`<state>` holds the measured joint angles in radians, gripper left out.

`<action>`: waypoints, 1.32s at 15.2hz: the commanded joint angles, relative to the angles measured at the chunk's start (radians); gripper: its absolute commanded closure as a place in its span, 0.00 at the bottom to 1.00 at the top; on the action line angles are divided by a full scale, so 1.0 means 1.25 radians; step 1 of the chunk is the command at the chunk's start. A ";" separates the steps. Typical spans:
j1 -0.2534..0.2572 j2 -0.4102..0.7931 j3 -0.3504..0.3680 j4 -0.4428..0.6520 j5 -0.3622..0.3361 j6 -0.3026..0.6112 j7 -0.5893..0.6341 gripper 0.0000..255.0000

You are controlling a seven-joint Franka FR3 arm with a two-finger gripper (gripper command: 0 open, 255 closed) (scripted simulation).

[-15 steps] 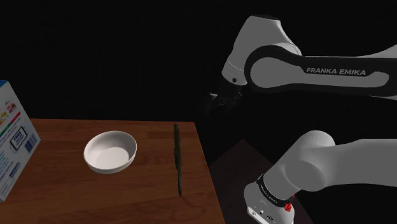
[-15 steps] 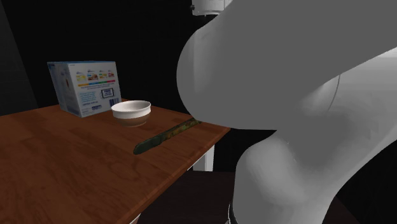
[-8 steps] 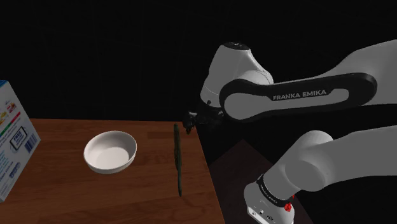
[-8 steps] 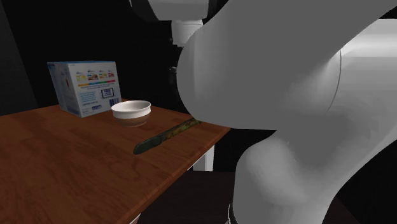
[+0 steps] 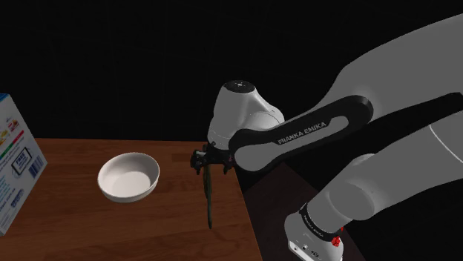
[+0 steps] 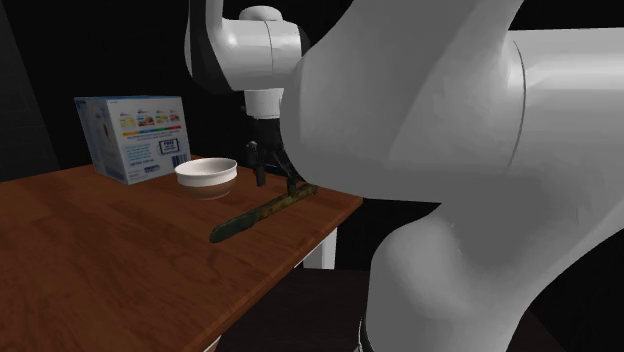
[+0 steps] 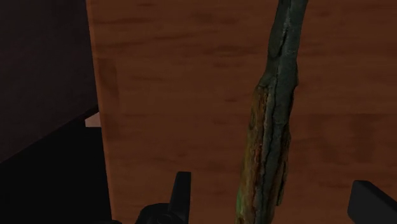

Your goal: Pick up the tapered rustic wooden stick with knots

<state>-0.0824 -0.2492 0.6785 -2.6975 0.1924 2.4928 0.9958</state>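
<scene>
Stick [image 5: 208, 196] [image 6: 258, 213] [image 7: 270, 127]: dark, greenish-brown bark with an orange-brown streak along the thicker part, tapering to a thin, slightly bent tip. It is laid flat on the brown wooden table [image 5: 89, 222] [image 6: 100, 250] [image 7: 178, 95]. It is found beside the white bowl [image 5: 130, 194] [image 6: 206, 172], apart from it, between the bowl and the table edge on the stand's side. Its length is run roughly along that edge.

Gripper [image 5: 209, 167] [image 6: 273, 180] [image 7: 277, 203]: positioned over the stick end that is level with the bowl, pointed down at the table. In the wrist view the two black fingers are seen standing wide apart with the thick part of the stick between them. No contact between either finger and the bark is seen there. Whether the fingertips are touching the table cannot be told.

Arm [image 5: 297, 137]: white with a dark band lettered FRANKA EMIKA, reached across from the stand [image 5: 312, 237] to a point just beside the bowl on the stick's side.

Bowl: upright, nothing seen inside it in the shoulder view.

Box [image 5: 11, 167] [image 6: 135, 135]: pale blue and white with printed panels, stood upright on the side of the bowl away from the stick, clear of the bowl in the shoulder view.

Beyond the table on the far side of the bowl, a black area is recorded.
</scene>
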 commanded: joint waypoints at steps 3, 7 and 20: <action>-0.027 0.074 0.034 -0.004 -0.053 0.071 0.061 0.00; -0.051 0.129 0.049 -0.010 -0.116 0.122 0.108 0.00; -0.044 0.113 0.046 -0.009 -0.095 0.108 0.093 1.00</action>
<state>-0.1416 -0.0985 0.7372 -2.7094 0.0606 2.6369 1.1204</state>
